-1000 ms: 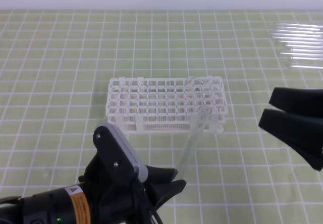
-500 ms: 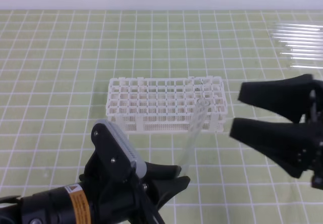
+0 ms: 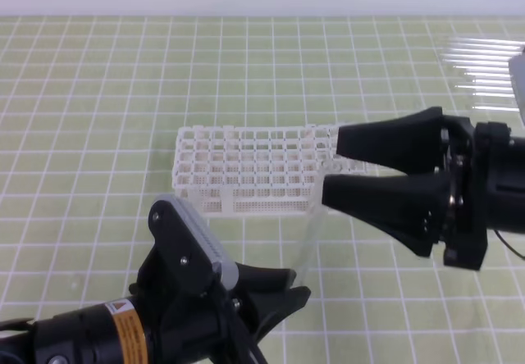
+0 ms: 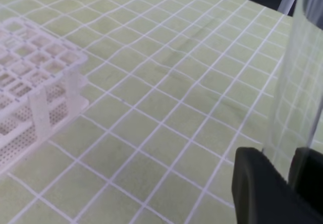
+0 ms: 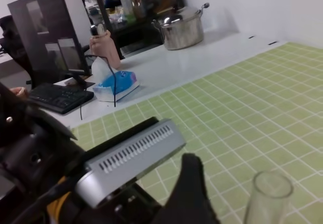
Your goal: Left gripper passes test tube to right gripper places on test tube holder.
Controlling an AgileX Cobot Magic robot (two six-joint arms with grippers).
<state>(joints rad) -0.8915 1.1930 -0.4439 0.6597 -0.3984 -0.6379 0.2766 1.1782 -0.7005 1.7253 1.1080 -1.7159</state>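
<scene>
Left gripper (image 3: 289, 288): one, closest, bottom left, pinched on the low end of the test tube.
Test tube (image 3: 310, 231): one, clear, standing nearly straight up.
Right gripper (image 3: 330, 166): one, jaws wide apart, tips on each side of the tube's top.
Test tube holder (image 3: 246, 169): one white rack, behind the tube.
Spare tubes (image 3: 486, 73): several, lying far back on the right, too faint to count.

The right gripper (image 3: 331, 166) is now further left, its open fingers around the test tube (image 3: 309, 237) top.
</scene>
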